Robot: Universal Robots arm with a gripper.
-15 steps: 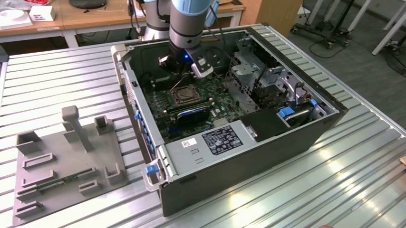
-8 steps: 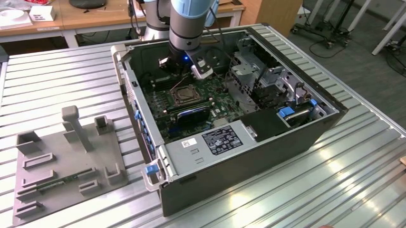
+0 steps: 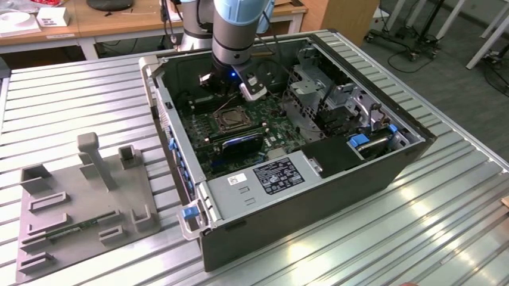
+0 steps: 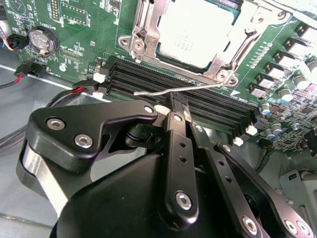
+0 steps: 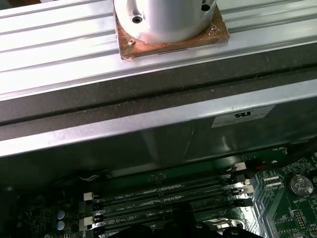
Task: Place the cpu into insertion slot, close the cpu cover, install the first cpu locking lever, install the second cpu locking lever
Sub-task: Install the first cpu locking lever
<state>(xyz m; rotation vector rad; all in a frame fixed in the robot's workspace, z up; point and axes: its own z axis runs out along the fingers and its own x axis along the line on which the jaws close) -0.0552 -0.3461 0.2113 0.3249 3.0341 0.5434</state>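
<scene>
**Gripper parked right at the locking lever, cpu sitting in the socket**

The gripper (image 4: 181,106) is hanging down inside the open computer case (image 3: 318,196), which is lying on the slatted metal table (image 3: 80,101). In the second wrist view its two black fingers (image 4: 178,148) are meeting in a point, tips pressed together with no gap I can make out. That point is sitting right at a thin silver locking lever (image 4: 208,87). It's either touching the lever or just beside it, and I honestly can't tell which, or whether anything is getting pinched.

The lever itself is standing partway raised. Its long axis is running at an angle to the near edge of the socket, crossing over the long black memory slots (image 4: 218,106) right next to it. Its hooked end is pointing toward the side of the board with the coin battery (image 4: 39,39).

Just past the lever from the fingertips, the cpu (image 4: 195,32) is lying flat and face up in the insertion slot (image 3: 232,119). The cpu cover (image 4: 148,22) is lying down over it, so the pale chip face is showing through the frame's window.

In the exterior view the socket is sitting just below the gripper, roughly mid-board, and a grey fixture tray (image 3: 80,220) is sitting well apart from the case toward the exterior view's left.
</scene>
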